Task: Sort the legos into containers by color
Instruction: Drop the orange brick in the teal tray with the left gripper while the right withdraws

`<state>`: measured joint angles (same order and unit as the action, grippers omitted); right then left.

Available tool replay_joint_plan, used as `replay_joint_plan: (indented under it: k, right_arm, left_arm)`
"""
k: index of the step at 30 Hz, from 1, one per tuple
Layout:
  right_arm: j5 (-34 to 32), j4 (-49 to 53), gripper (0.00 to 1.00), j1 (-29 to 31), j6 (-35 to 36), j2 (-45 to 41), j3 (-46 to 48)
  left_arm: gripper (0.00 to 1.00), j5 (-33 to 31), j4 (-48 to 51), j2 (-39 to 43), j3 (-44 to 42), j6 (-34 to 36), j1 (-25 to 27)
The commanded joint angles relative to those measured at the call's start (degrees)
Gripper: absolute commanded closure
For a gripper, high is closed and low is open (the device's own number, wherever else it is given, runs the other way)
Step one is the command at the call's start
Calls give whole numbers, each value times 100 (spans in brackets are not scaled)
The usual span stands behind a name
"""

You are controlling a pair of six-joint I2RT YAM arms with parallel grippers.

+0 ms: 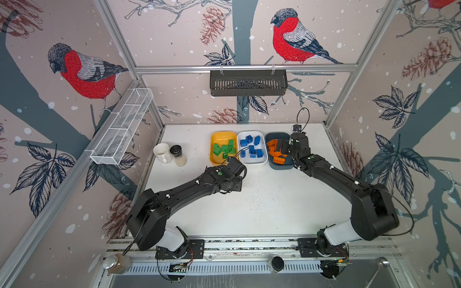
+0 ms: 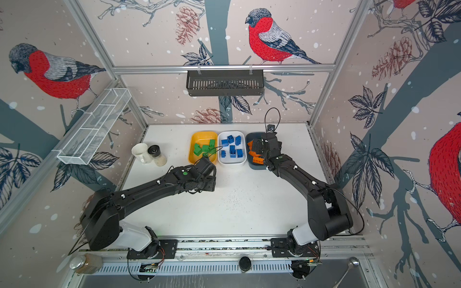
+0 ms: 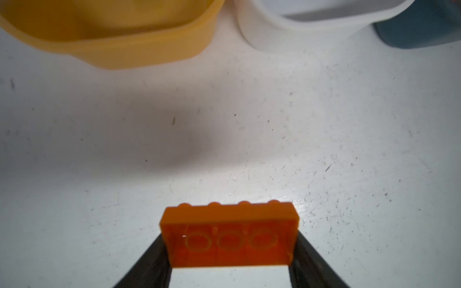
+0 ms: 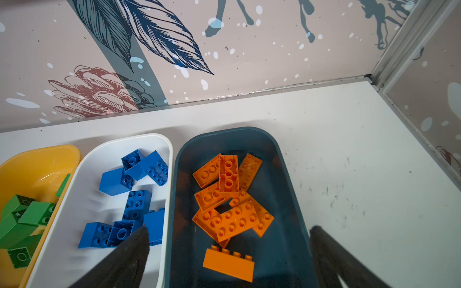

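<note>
Tabletop (image 3: pixel 324 124) below, left end effector (image 3: pixel 230 249) grips orange brick (image 3: pixel 229 219); right end effector (image 4: pixel 229 232) gapes.

**Three tubs in a row at the back**

On the tabletop (image 1: pixel 262 199), the left tub (image 1: pixel 219 136), middle tub (image 1: pixel 250 161) and right tub (image 1: pixel 282 165) stand side by side near the rear wall, each with bricks (image 1: pixel 252 147) heaped in it. Left of them stands a mug (image 1: pixel 162 152), with a jar (image 1: pixel 178 155) just to its right. The left tool (image 3: pixel 229 249) hangs before the left and middle tubs, a held brick (image 3: pixel 229 232) between its jaws. The right tool (image 4: pixel 230 230) hangs over the right tub. A basket (image 1: pixel 122 127) hangs on the left wall, a rack (image 1: pixel 248 82) on the rear wall.
</note>
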<state>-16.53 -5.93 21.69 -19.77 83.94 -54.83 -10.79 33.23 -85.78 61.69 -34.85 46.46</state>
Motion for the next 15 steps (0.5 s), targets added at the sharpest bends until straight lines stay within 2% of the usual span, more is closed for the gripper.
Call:
replay_joint_plan:
  k: [1, 6, 11, 15]
  right_arm:
    - [-408, -522, 1, -4, -202, -293, 271]
    - [-551, -987, 0, -77, -428, -734, 808]
    - [-559, -1036, 1, -216, -679, -980, 1099]
    - [-414, -956, 1, -373, -617, -1193, 1272]
  left_arm:
    - [45, -371, -243, -241, 423, 530, -23]
    - [45, -203, -1097, -773, 1023, 945, -93]
    - [45, 24, -1557, -1589, 1914, 1267, -95]
    - [45, 460, -2268, -2252, 2491, 1628, -93]
